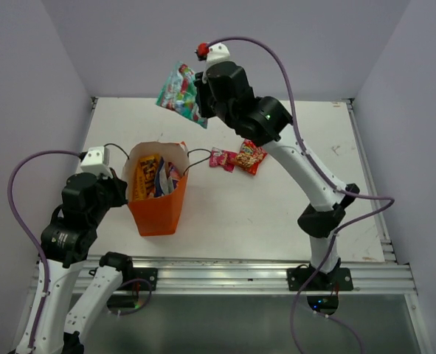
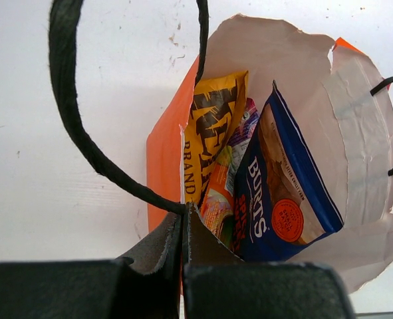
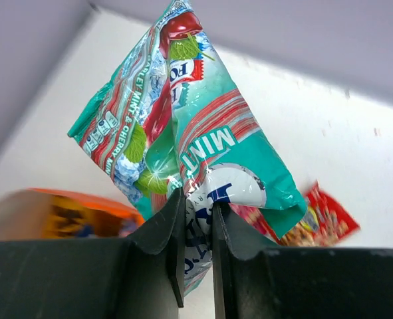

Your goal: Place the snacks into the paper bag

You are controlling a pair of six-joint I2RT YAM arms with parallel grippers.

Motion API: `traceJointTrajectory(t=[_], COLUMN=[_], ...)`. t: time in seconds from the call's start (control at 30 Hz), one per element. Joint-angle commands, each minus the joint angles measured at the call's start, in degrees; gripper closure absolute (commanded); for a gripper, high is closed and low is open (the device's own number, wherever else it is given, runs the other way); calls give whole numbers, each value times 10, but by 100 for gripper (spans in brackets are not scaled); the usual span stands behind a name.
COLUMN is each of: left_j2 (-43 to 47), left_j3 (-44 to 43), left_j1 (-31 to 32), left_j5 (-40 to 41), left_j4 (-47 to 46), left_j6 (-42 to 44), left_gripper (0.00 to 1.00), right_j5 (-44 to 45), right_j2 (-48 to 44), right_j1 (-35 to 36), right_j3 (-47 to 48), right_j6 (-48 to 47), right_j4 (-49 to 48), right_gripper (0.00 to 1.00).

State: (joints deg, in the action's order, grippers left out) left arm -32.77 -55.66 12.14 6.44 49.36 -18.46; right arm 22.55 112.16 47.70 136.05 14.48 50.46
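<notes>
The orange paper bag point(image 1: 158, 208) stands upright at the left, with the yellow Honey Dijon packet point(image 2: 213, 133), a blue-white packet point(image 2: 292, 199) and others inside. My left gripper point(image 2: 184, 219) is shut on the bag's near rim point(image 2: 161, 166), beside a dark cord handle point(image 2: 70, 113). My right gripper point(image 3: 197, 222) is shut on the teal Fox's mint packet point(image 3: 196, 126) and holds it high above the table's far side point(image 1: 181, 92). A small pink packet point(image 1: 222, 158) and a red packet point(image 1: 251, 156) lie on the table right of the bag.
The white table point(image 1: 277, 214) ends in a metal rail point(image 1: 240, 276) at the near edge. Lilac walls point(image 1: 26, 88) close in the left, back and right sides.
</notes>
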Motion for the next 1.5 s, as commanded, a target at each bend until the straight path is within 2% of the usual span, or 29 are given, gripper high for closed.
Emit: traceJointTrajectory(t=[0.0, 0.23, 0.43, 0.5, 0.67, 0.8, 1.17, 1.37, 1.43, 1.47], left_j2=[6, 8, 8, 9, 13, 12, 14, 16, 18, 18], left_j3=[-9, -7, -6, -6, -5, -4, -2, -8, -9, -10], left_j1=[3, 3, 3, 3, 3, 3, 3, 3, 3, 3], left_j5=[0, 0, -2, -2, 1, 0, -8, -6, -3, -3], left_j4=[-23, -25, -28, -26, -23, -26, -29, -23, -17, -16], left_j6=[-1, -4, -4, -3, 0, 2, 4, 7, 8, 8], left_gripper=[100, 100, 100, 100, 100, 100, 100, 100, 100, 100], right_j5=[21, -43, -50, -58, -81, -87, -66, -50, -37, -36], right_j2=[6, -5, 3, 13, 50, 84, 52, 154, 156, 150], right_j1=[73, 127, 172, 176, 201, 221, 259, 258, 256, 254], right_j3=[105, 23, -81, -82, -38, 18, -16, 156, 157, 143], right_j6=[-48, -24, -27, -26, -39, -48, -39, -58, -60, -60], right_j4=[32, 8, -4, 1, 31, 92, 97, 103, 84, 62], right_gripper=[100, 100, 100, 100, 100, 100, 100, 100, 100, 96])
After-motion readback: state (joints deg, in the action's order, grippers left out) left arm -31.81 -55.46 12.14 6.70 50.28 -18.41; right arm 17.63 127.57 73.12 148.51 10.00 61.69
